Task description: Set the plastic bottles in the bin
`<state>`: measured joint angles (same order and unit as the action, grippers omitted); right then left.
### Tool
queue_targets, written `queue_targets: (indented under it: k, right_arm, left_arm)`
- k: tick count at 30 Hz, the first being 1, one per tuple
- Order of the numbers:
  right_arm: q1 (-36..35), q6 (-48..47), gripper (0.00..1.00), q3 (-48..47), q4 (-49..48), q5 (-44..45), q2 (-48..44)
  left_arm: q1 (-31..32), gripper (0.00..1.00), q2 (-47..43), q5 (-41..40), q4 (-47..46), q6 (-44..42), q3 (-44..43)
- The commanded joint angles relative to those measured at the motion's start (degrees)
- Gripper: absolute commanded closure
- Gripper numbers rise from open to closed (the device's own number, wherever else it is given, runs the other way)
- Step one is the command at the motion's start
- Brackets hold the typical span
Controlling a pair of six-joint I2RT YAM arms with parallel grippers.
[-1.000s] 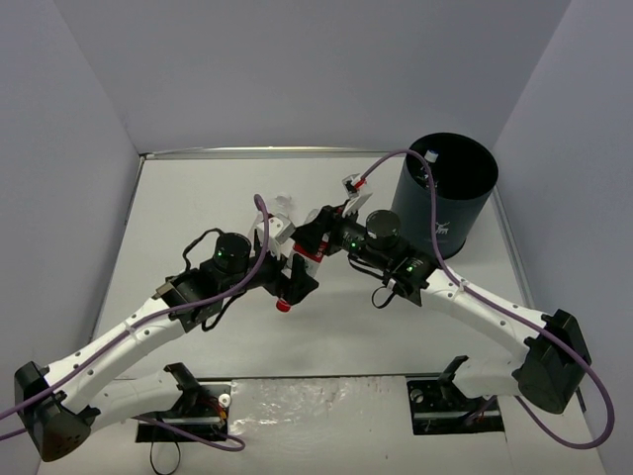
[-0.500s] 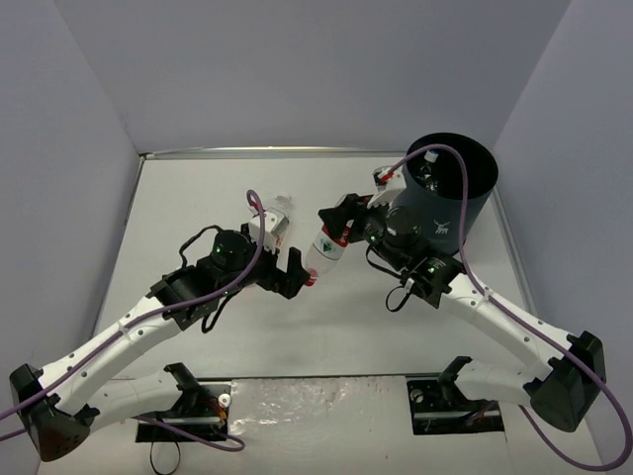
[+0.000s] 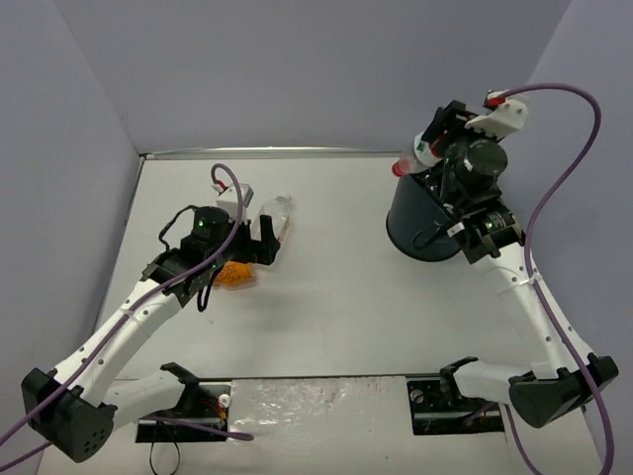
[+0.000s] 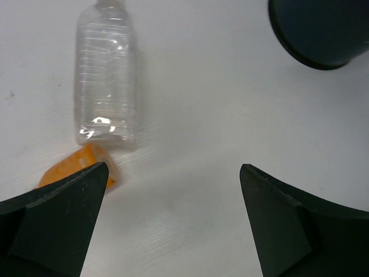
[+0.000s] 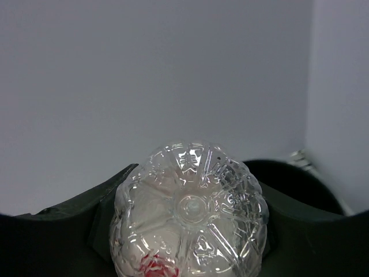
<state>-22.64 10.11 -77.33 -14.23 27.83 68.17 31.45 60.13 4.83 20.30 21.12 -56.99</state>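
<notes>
My right gripper (image 3: 430, 148) is shut on a clear plastic bottle with a red cap (image 3: 413, 158) and holds it above the far rim of the dark round bin (image 3: 415, 223). The right wrist view shows that bottle's moulded base (image 5: 190, 210) between my jaws, with some red low down. My left gripper (image 3: 259, 247) is open and empty just above the table. A clear bottle (image 3: 280, 213) lies beyond it and an orange-filled bottle (image 3: 235, 274) lies at its left. The left wrist view shows the open gripper (image 4: 173, 176), the clear bottle (image 4: 106, 75), the orange bottle (image 4: 78, 164) and the bin's edge (image 4: 323, 29). The other bottles are out of view.
Grey walls close the table at the back and left (image 3: 138, 158). Purple cables (image 3: 579, 129) loop from both arms. The arm bases (image 3: 188, 411) stand at the near edge.
</notes>
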Motion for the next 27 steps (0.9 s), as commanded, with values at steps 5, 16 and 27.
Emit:
queue_targets:
  k: [5, 16, 27]
  right_arm:
    - [10.2, -13.1, 0.97, -11.1, -5.3, 13.6, 11.5]
    - [12.1, -7.4, 0.00, -10.0, 8.5, 23.5, 10.6]
    - [12.0, 2.2, 0.00, -1.1, 10.5, 7.3, -2.9]
  left_arm:
    - [-10.5, 0.03, 7.7, 5.7, -1.7, -6.2, -7.0]
    - [-16.2, 0.03, 21.9, 11.6, 3.3, -15.6, -16.6]
    - [-16.0, 0.03, 36.5, 12.0, 6.1, -16.9, -24.5]
